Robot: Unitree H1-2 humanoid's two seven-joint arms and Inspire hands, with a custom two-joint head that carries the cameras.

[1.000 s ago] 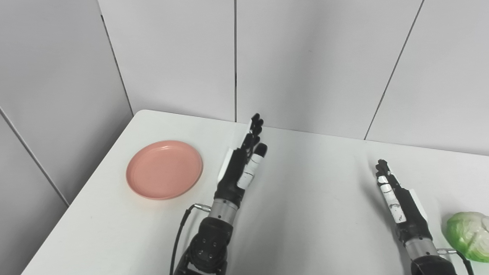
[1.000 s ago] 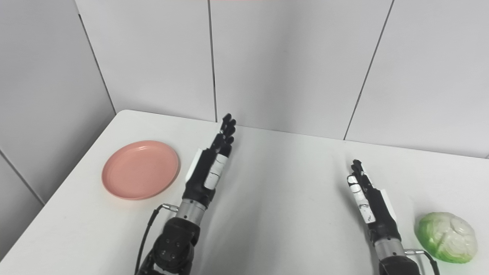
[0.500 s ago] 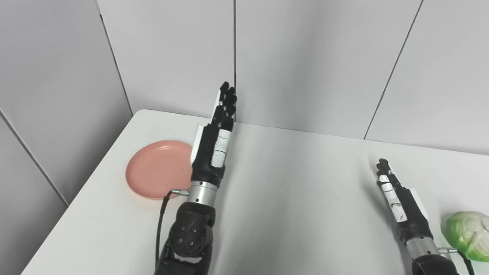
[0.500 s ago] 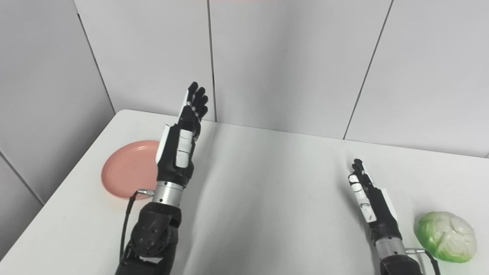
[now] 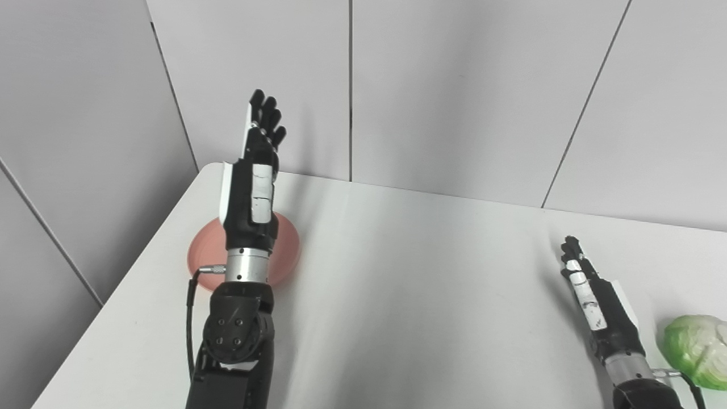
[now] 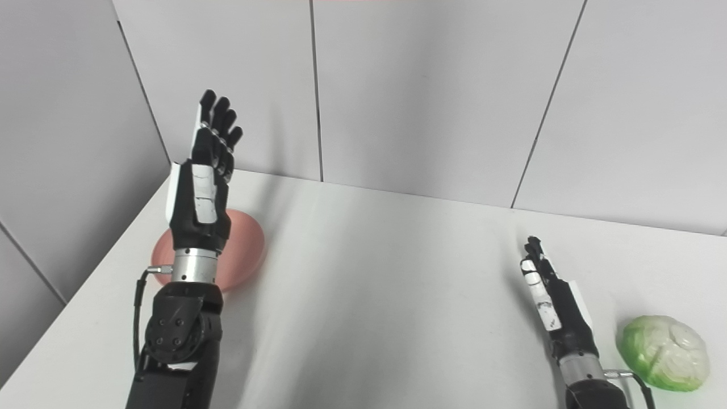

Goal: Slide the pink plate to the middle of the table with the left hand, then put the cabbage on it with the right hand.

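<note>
Left hand point(image 5: 253, 187) raised above pink plate point(image 5: 287, 250), fingers extended and apart, holding nothing. Plate at far-left of tabletop point(image 5: 431, 284), partly hidden by arm; visible part empty. Plate likely light, rigid, smooth; best pushed at rim. Right hand point(image 6: 554, 307) low near tabletop, fingers straight, empty. Cabbage point(image 6: 664, 352) near-right, just beside right wrist; probably rounded, firm, prone to roll; grasp across widest part.

Pink plate point(image 5: 287, 250) largely hidden behind left hand point(image 5: 251, 193) and wrist. Cabbage point(image 5: 696, 350), beside right hand point(image 5: 596, 307), cut by frame edge.
</note>
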